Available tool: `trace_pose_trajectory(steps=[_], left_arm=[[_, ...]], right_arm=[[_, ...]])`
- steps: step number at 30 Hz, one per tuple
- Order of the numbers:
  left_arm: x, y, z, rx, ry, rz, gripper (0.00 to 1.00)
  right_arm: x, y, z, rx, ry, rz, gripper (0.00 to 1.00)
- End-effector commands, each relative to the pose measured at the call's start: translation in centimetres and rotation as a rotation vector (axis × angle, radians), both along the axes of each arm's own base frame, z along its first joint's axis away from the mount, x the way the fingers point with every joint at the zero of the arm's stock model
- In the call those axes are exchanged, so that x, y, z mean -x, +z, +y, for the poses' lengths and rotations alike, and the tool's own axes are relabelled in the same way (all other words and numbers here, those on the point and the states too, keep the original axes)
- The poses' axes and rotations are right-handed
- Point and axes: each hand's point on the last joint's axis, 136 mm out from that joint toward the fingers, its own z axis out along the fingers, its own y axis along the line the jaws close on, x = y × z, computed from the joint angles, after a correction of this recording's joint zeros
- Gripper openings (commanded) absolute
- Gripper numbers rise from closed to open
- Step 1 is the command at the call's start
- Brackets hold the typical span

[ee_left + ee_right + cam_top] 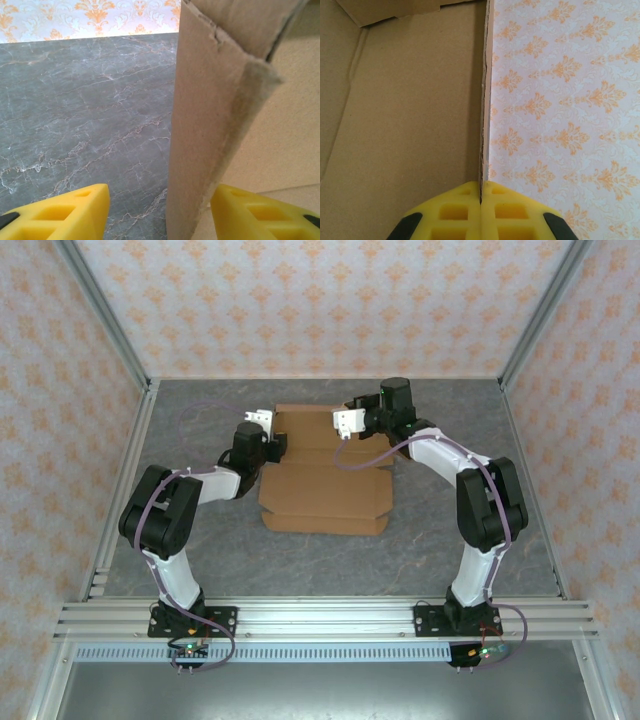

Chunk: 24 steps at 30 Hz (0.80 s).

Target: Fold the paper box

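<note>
- Top external: the left gripper (pixel 262 423) sits at the ten o'clock corner of the box (pixel 325 490). On the left wrist view its fingers (pixel 65 212) stand apart, straddling a raised side flap (pixel 200 125) with a gap on each side. It grips nothing.
- The box lies mid-table (pixel 450 530), partly raised, with its front panel flat toward six o'clock.
- The right gripper (pixel 345 422) is at the box's twelve o'clock edge. On the right wrist view it (pixel 481 200) is clamped tight on the thin rim of an upright back panel.
- Handling, as I judge it: the corrugated board looks light, stiff across its panels and weak at the creases. It would likely slide on the smooth table, so one side wants pinning. The best hold is on a flap edge near a crease.
- Room: there is bare table at nine and three o'clock. The patterned wall (pixel 320 310) stands near at twelve o'clock, which limits outward swings there.
</note>
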Motion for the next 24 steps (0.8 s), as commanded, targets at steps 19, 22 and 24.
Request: trace_pose_trajectory(steps=[19, 22, 24], left_arm=[[-1.0, 0.6, -0.3, 0.028, 0.043, -0.007, 0.47], [-0.4, 0.8, -0.3, 0.071, 0.05, -0.029, 0.47], [0.3, 1.0, -0.1, 0.107, 0.06, -0.048, 0.47]], right_arm=[[0.4, 2.1, 1.3, -0.024, 0.056, -0.164, 0.0], [0.7, 2.1, 1.4, -0.026, 0.055, -0.188, 0.0], [0.9, 2.0, 1.4, -0.029, 0.052, -0.189, 0.0]])
